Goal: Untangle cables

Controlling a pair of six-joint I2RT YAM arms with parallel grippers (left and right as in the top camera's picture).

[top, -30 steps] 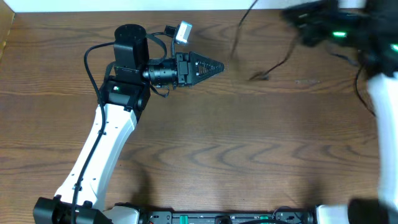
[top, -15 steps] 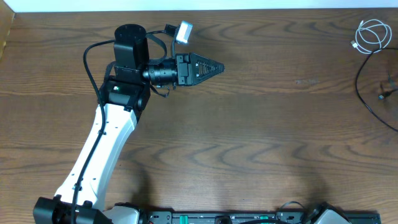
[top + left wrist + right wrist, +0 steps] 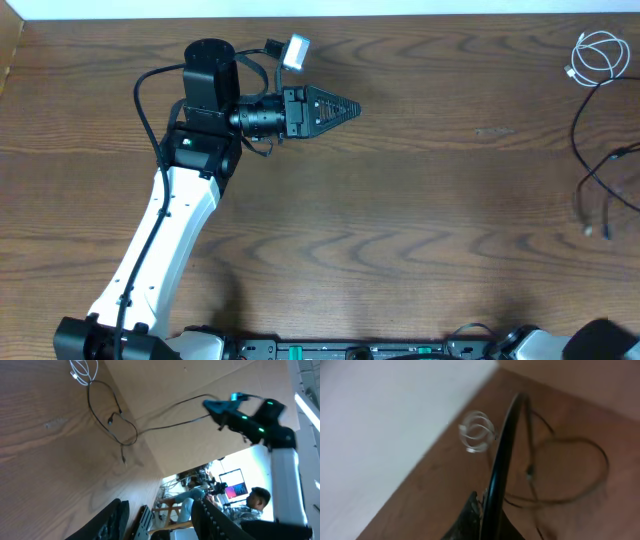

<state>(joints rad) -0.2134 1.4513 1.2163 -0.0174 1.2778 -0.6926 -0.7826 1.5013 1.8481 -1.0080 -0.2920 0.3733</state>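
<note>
one wooden table (image 3: 420,260), two arms, two cables; positions are given from the left gripper (image 3: 350,105). the left arm (image 3: 180,220), white link with black joints, reaches from the near table edge and bends at the wrist so that the left gripper points level toward the robot's right, rolled on its side. in the left wrist view its two fingers (image 3: 112,519) stand apart with nothing between them. the right arm (image 3: 285,480) is raised off the table, far to the right of the left gripper, green lights showing on its wrist. the right gripper (image 3: 222,407), teal-tipped, is clamped on one end of the black cable (image 3: 577,130); the right wrist view is blurred, yet the cord runs out from between its fingers. the black cable lies in loose open curves at the right table edge, far right of the left gripper, one strand lifted clear. the white cable (image 3: 600,52) lies coiled flat, far right and slightly beyond the left gripper, just past the black cable's far end.
</note>
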